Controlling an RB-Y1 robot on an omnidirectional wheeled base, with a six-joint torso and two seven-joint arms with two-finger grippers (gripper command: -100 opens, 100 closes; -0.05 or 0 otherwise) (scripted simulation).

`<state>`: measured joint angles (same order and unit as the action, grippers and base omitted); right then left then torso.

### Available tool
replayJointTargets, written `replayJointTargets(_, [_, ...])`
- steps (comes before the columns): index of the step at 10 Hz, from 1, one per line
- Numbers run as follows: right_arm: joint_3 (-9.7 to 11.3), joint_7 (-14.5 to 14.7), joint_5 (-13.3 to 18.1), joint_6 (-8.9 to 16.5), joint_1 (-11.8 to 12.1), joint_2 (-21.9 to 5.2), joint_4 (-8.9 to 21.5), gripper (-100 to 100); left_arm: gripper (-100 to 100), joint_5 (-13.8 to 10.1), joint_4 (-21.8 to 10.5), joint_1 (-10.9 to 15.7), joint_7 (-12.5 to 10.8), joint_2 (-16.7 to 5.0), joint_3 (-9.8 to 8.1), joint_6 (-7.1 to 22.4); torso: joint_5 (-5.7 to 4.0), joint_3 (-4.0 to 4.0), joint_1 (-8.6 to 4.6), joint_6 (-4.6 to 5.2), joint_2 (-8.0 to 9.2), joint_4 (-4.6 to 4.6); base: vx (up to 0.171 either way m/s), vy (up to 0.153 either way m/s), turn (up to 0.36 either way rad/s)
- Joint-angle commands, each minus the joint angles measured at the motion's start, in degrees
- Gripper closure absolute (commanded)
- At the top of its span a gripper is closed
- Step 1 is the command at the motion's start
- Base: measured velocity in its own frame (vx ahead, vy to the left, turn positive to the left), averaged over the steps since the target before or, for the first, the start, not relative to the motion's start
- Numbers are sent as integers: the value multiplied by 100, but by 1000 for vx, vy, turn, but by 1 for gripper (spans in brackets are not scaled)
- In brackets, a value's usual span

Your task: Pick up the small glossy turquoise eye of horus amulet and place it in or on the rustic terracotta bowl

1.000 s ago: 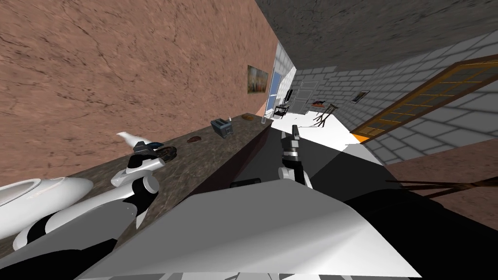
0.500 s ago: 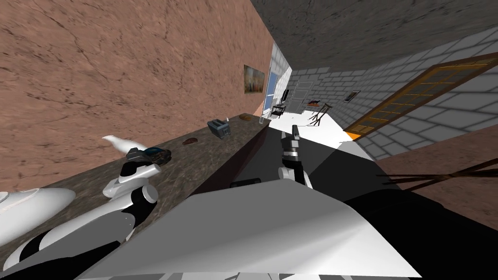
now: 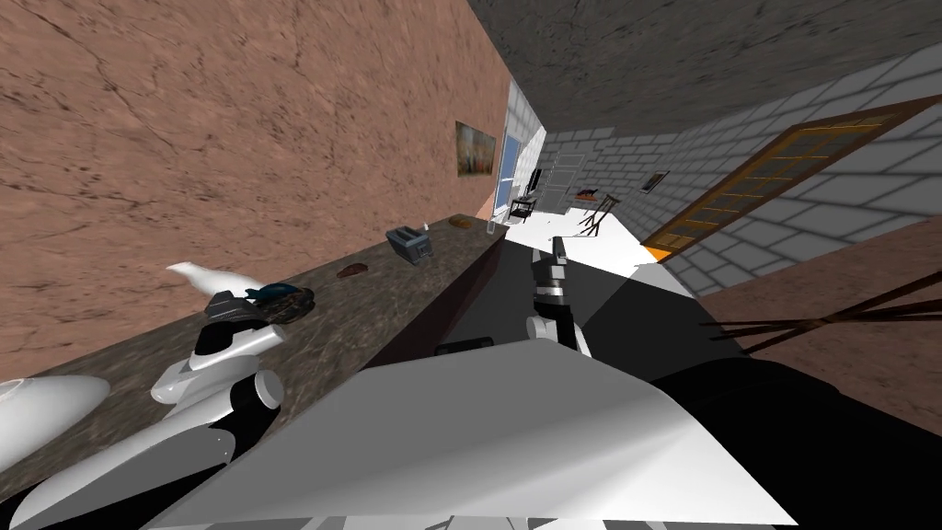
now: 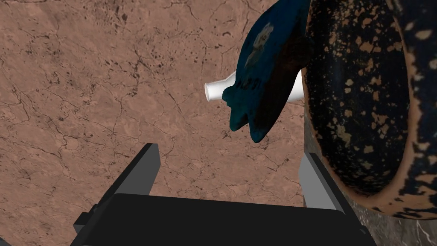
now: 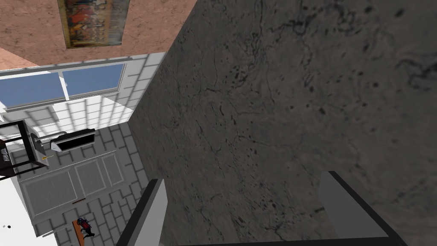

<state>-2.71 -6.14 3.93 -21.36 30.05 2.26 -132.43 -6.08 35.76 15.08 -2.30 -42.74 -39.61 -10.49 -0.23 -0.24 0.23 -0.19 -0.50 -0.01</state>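
Left hand spread wide, leaving the amulet at one o'clock free to settle, seemingly against the bowl.

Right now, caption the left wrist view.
Open left gripper, turquoise amulet just ahead at the dark speckled bowl's rim.

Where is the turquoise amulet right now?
Left wrist view: the amulet is at the rim of the bowl on the left-hand counter, just beyond the open left end effector.

head above counter, left wrist close on bowl
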Motion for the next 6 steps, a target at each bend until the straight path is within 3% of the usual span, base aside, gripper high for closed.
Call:
replayJointTargets(1, [0,0,0,0,0,0,0,0,-100,-23,244,-286,-51,15,-40,81,0,0,0,0,0,0,6,-7,21])
replayJointTargets(2, [0,0,0,0,0,0,0,0,-100,-23,244,-438,-51,15,-40,81,0,3,1,-2,5,1,4,-4,12])
replayJointTargets(3, [0,0,0,0,0,0,0,0,-100,-170,584,-682,-324,29,-256,188,1,4,4,-1,7,1,41,-24,-267])
replayJointTargets(4, [1,0,0,0,-1,0,0,0,-100,-170,470,-764,-337,29,-256,188,-1,-2,-2,9,-5,0,18,-10,-78])
replayJointTargets(5, [0,0,0,0,0,0,0,0,-100,-170,737,-954,-337,29,-256,188,0,0,-1,-1,0,0,6,-7,21])
replayJointTargets(6, [0,0,0,0,0,0,0,0,-100,-170,737,-1101,-337,29,-256,188,-1,3,1,-1,4,1,-4,5,-14])
